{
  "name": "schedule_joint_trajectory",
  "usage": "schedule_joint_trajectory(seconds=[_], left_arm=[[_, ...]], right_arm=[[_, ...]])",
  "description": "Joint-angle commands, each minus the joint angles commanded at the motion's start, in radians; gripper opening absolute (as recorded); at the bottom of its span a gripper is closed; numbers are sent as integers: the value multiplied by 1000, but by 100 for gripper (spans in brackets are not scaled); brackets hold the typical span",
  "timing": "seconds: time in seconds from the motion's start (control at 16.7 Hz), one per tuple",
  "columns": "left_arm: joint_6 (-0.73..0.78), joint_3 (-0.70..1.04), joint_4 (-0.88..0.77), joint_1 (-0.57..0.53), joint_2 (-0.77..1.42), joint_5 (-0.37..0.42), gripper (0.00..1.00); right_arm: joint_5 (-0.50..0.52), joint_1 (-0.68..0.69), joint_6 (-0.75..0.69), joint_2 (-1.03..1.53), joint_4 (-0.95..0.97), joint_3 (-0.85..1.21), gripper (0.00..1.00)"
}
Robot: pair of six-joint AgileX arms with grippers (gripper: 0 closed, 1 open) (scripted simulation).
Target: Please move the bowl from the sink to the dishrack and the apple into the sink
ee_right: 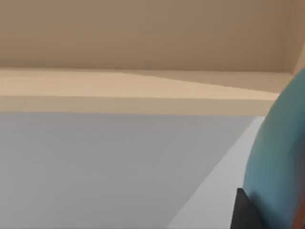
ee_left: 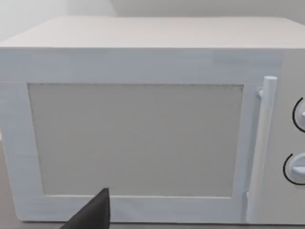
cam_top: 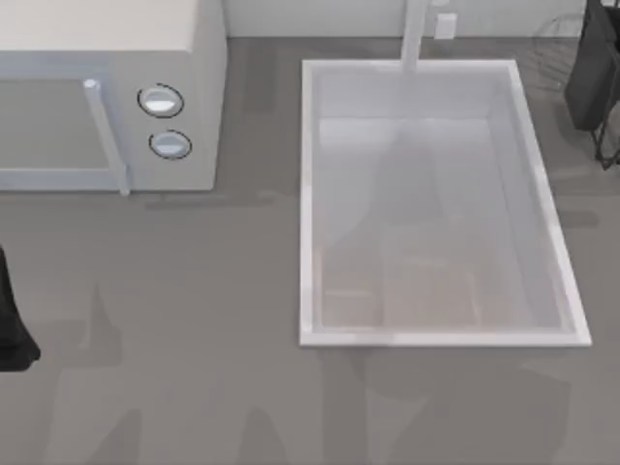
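Bowl [ee_right: 279, 157]: blue, close against right wrist cam; prob. carried toward dishrack [cam_top: 572, 48].
Right fingers: can't tell.
Sink [cam_top: 542, 194]: basin bare.
Left arm [cam_top: 12, 320]: parked at left edge, facing microwave [ee_left: 143, 119]; fingers can't tell.

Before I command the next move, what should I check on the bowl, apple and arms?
1. Bowl out of the sink: ok.
2. Bowl resting in the dishrack: cannot tell; it sits close to the right wrist camera.
3. Right arm at the dishrack corner: no.
4. Apple's position: cannot tell.
5. Left arm parked at the table's left edge, facing the microwave: ok.
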Motion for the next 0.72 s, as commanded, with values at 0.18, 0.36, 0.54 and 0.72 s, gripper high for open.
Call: schedule_joint_trajectory(seconds=[0.18,0.36,0.54,0.72], left_arm=[[0,0,0,0,0,0,100],[0,0,0,0,0,0,100],[0,0,0,0,0,0,100],[0,0,0,0,0,0,100]], right_arm=[[27,23,-1,88,132,-73,0],[39,33,-2,123,169,-104,0],[39,33,-2,123,169,-104,0],[39,33,-2,123,169,-104,23]])
